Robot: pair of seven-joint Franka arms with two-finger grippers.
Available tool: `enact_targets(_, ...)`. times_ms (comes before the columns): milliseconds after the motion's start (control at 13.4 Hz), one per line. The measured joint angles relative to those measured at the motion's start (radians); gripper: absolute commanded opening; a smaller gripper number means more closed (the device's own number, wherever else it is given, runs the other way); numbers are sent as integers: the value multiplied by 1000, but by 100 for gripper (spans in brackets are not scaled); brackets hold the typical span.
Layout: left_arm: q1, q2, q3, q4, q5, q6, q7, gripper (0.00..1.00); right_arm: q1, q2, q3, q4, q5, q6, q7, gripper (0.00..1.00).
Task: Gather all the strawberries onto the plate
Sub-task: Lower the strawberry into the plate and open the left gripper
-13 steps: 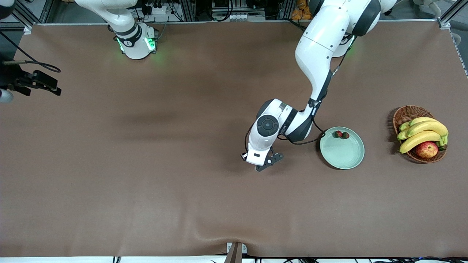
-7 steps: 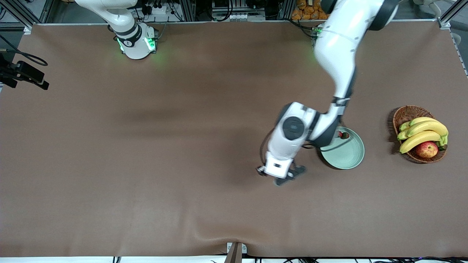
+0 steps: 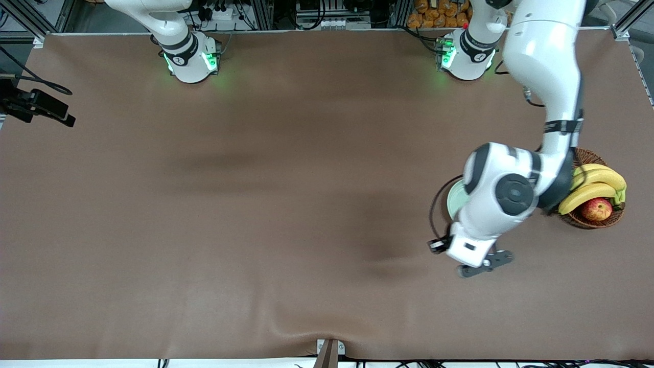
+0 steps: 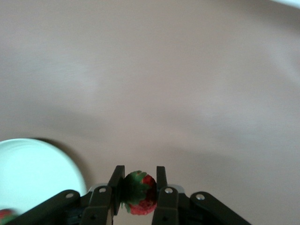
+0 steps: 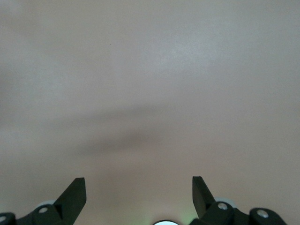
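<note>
In the left wrist view a small red strawberry [image 4: 139, 196] with a green cap sits pinched between the fingers of my left gripper [image 4: 138, 172], which is shut on it. That gripper [image 3: 477, 258] hangs over the brown table next to the mint-green plate [image 4: 33, 173]. A second strawberry [image 4: 4, 215] shows at the picture's edge, on the plate. In the front view the left arm's wrist covers nearly all of the plate [image 3: 452, 200]. My right gripper [image 5: 138, 185] stands open and holds nothing. It waits over the right arm's end of the table [image 3: 46, 107].
A brown wicker basket [image 3: 580, 220] with bananas [image 3: 592, 185] and a red-yellow apple [image 3: 596, 209] stands toward the left arm's end of the table, close beside the left arm's wrist. A brown cloth covers the table [image 3: 255, 204].
The left arm has swung toward the left arm's end of the table with the strawberry in its gripper, and its wrist now covers the plate in the front view. The right gripper barely shifted.
</note>
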Motion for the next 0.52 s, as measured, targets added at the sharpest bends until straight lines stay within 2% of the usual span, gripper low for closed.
enact_targets(299, 120, 15, 1, -114, 1, -28, 76, 0, -1, 25, 0, 15, 0, 16, -16, 100)
enact_targets(524, 210, 38, 0, -203, 2, 41, 203, 0, -1, 37, 0, 38, -22, 17, -41, 100)
